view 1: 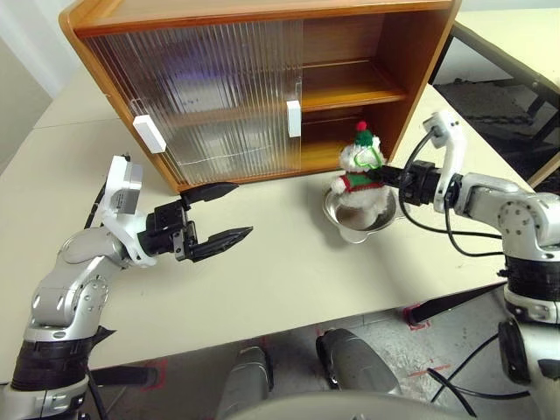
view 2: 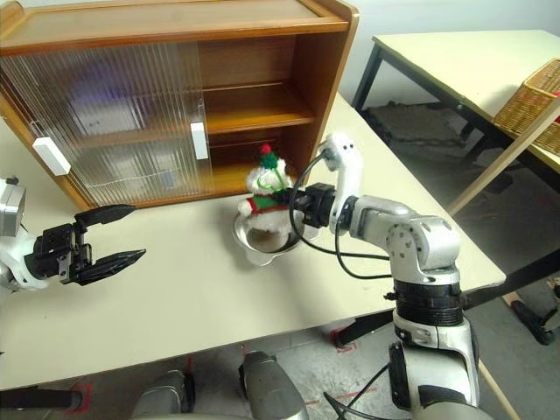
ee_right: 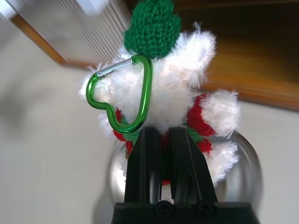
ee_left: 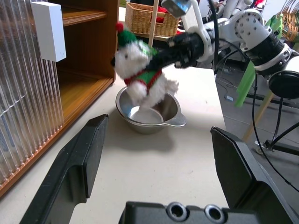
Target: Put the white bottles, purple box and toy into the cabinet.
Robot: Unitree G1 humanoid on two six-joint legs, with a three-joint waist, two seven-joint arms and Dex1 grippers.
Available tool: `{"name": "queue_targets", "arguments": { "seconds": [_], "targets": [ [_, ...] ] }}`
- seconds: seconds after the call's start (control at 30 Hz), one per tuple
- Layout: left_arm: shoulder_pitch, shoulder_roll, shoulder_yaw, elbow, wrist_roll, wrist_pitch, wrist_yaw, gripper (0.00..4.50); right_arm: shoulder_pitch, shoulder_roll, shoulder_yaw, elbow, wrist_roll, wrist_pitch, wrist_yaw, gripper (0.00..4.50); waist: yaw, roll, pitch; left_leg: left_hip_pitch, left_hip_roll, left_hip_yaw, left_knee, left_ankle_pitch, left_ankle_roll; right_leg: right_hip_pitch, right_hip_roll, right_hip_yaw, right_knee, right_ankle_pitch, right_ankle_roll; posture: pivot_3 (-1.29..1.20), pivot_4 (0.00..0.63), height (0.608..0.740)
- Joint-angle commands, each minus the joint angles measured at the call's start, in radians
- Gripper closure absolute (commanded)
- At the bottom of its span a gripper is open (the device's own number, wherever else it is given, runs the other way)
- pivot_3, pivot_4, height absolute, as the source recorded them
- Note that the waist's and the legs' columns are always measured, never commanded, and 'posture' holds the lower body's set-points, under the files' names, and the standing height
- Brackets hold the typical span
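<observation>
Toy [view 1: 359, 166] first, since it is the thing in hand; the rest runs left to right across the head view.

At about 8 o'clock the left gripper [view 1: 229, 213] hangs over bare table [view 1: 289, 271], its two black fingers spread wide with nothing between them, pointing toward the bowl.

At 11 to 12 o'clock stands the cabinet [view 1: 262, 17]. Its ribbed doors [view 1: 210, 96] cover the left part, and the open right part shows two bare wooden shelves. Whether anything sits behind the ribbed doors I cannot tell.

At about 2 o'clock, just in front of the open right bay, the toy is clamped in the right gripper [ee_right: 161, 140], whose fingers are pinched together on its striped middle. A green clip [ee_right: 126, 93] hangs from its back. The toy sits above the steel bowl [ee_left: 149, 116]; in the left wrist view its feet look lifted off the bowl's floor, though they are still within the rim.

By my reading the task is at an early point: the toy is picked up but not yet shelved, and the open bay lies just beyond it at 12 o'clock from the bowl. The white bottles and purple box are not on the table parts seen here, so whether they are already stored I cannot tell.
</observation>
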Motion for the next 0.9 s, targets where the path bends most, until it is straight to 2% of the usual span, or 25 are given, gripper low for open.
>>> {"name": "queue_targets", "arguments": {
  "seconds": [0.03, 0.17, 0.33, 0.57, 0.67, 0.9],
  "targets": [
    [-0.001, 0.001, 0.008, -0.011, -0.003, 0.0, -0.001, 0.0, -0.051, 0.016, -0.089, 0.024, 0.079, 0.068, -0.03, 4.5, 0.0, 0.0, 0.0, 0.0, 0.0, 0.0, 0.0, 0.0, 0.0, 0.0, 0.0, 0.0, 0.0, 0.0, 0.0, -0.26, 0.085, 0.74],
    [0.001, 0.003, 0.009, -0.014, -0.006, 0.003, -0.002, 0.0, -0.145, 0.022, -0.174, 0.093, 0.128, 0.073, -0.059, 4.5, 0.0, 0.0, 0.0, 0.0, 0.0, 0.0, 0.0, 0.0, 0.0, 0.0, 0.0, 0.0, 0.0, 0.001, 0.0, -0.26, 0.086, 0.74],
    [-0.001, 0.0, 0.008, -0.015, -0.009, 0.005, 0.002, 0.0, -0.252, 0.032, -0.182, 0.198, 0.084, -0.055, -0.075, 4.5, -0.001, 0.0, 0.0, 0.0, 0.0, 0.0, 0.0, 0.0, 0.001, 0.0, 0.0, 0.001, 0.0, 0.002, 0.0, -0.26, 0.089, 0.74],
    [0.005, -0.002, 0.01, -0.018, -0.01, 0.002, 0.014, 0.0, -0.354, 0.066, -0.098, 0.376, -0.035, -0.288, -0.048, 4.5, -0.001, 0.001, 0.0, 0.0, 0.001, 0.0, 0.0, 0.001, 0.001, -0.001, 0.0, 0.0, 0.0, 0.007, 0.003, -0.24, 0.09, 0.74],
    [0.007, -0.002, 0.012, -0.023, -0.011, 0.002, 0.019, 0.0, -0.383, 0.075, -0.056, 0.448, -0.091, -0.365, -0.027, 4.5, -0.001, 0.001, 0.0, 0.0, 0.001, 0.0, -0.001, 0.0, 0.001, -0.003, 0.0, 0.0, 0.0, 0.013, -0.004, -0.23, 0.091, 0.74],
    [0.026, -0.001, 0.023, -0.04, -0.014, 0.003, 0.03, 0.0, -0.487, 0.12, 0.026, 0.715, -0.266, -0.661, -0.006, 4.5, 0.002, 0.001, 0.0, 0.0, 0.003, 0.0, -0.002, 0.001, 0.001, -0.004, 0.0, 0.0, 0.0, 0.014, -0.007, -0.21, 0.097, 0.74]
  ]
}}
